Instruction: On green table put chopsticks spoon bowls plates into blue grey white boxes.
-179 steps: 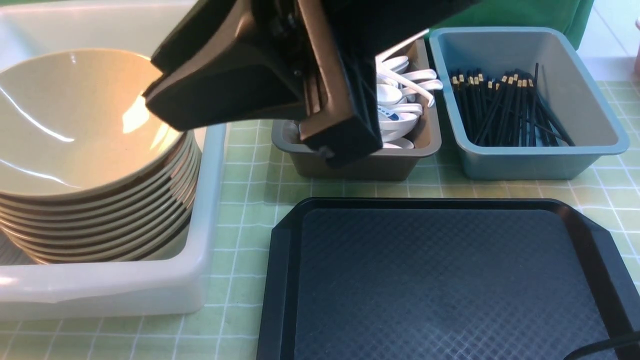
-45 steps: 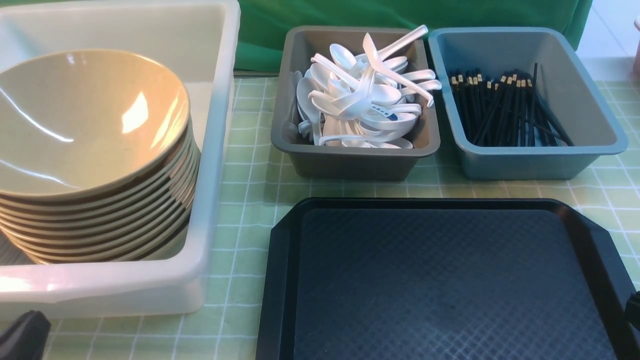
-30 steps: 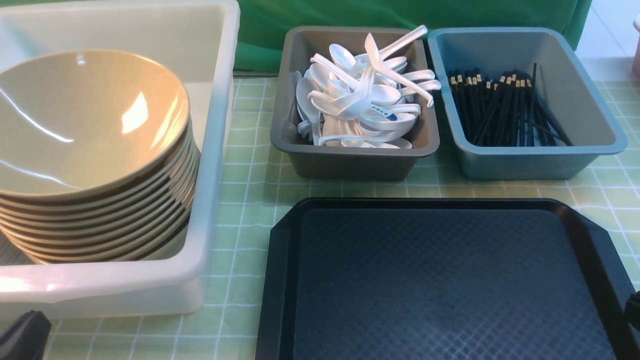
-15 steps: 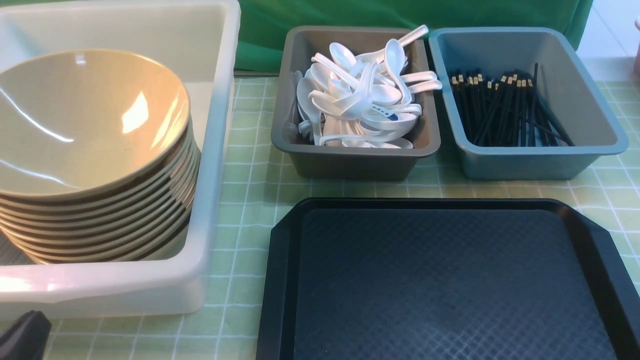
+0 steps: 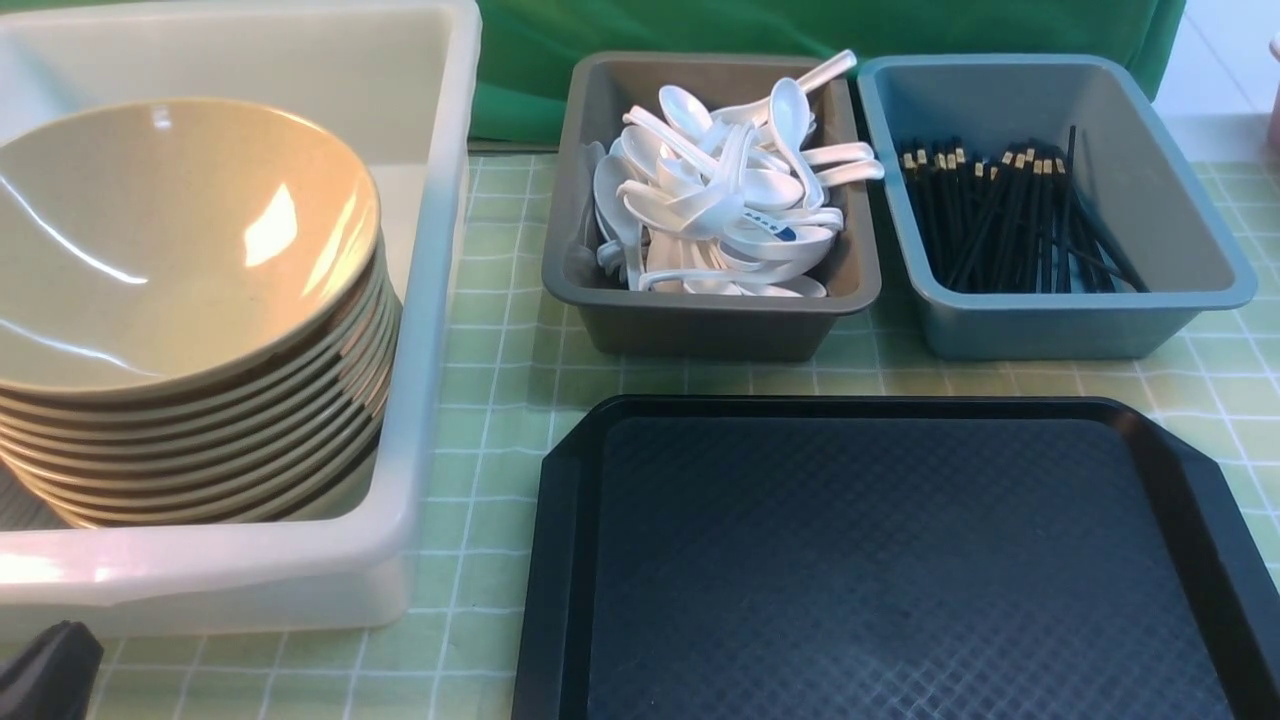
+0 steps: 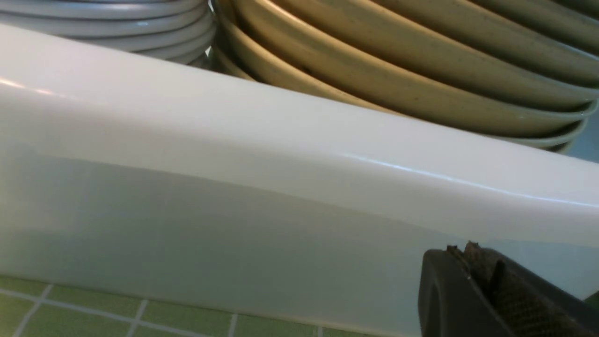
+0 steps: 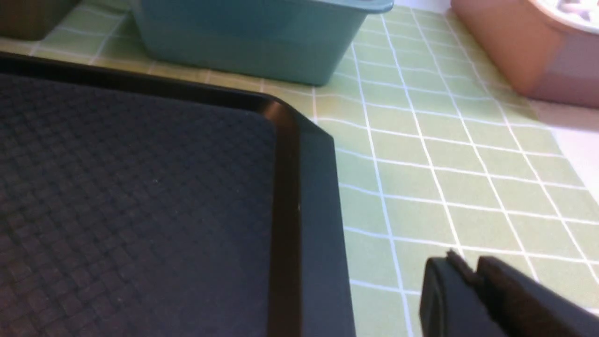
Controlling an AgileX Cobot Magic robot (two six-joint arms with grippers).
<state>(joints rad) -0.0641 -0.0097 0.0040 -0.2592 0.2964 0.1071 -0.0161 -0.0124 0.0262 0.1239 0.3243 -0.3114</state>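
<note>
Bowls just beyond closed left jaws

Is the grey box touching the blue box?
Apart. The front view shows a narrow gap between the grey box and the blue box, with tablecloth visible between their bases.
</note>
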